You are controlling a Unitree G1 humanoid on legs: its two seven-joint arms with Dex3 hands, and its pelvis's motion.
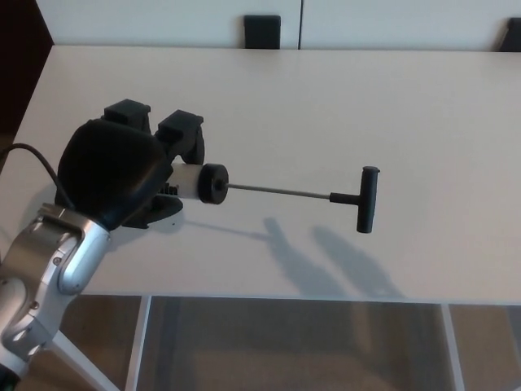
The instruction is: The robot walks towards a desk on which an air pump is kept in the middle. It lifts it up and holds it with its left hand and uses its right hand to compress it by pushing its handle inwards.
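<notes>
Head view puts us above a pale desk (342,106), and what we notice first is the left hand (122,167), clenched around the white barrel of the air pump (203,182) with its fingers curled over the top. We see the pump held clear of the surface, over the left part of the desk nearer the front edge than the back; the shadows lying on the desk below and to the right tell us it is raised and not resting. The barrel lies roughly level and points toward the robot's right, so the thin rod (277,191) runs out sideways and ends in the black T-shaped handle (366,199), well apart from the barrel. We judge that this pose is deliberate: gripping the barrel alone leaves the rod and handle free to travel, and turning the handle toward the right side offers it to the arm meant to push it.

The right hand does not show anywhere in the picture, so we cannot speak of it. With the rod fully drawn out, we take the lifting to be done and the compression not yet begun. For the push we think the left grip must stay firm, since force along the rod would otherwise slide the barrel back through the fingers.
</notes>
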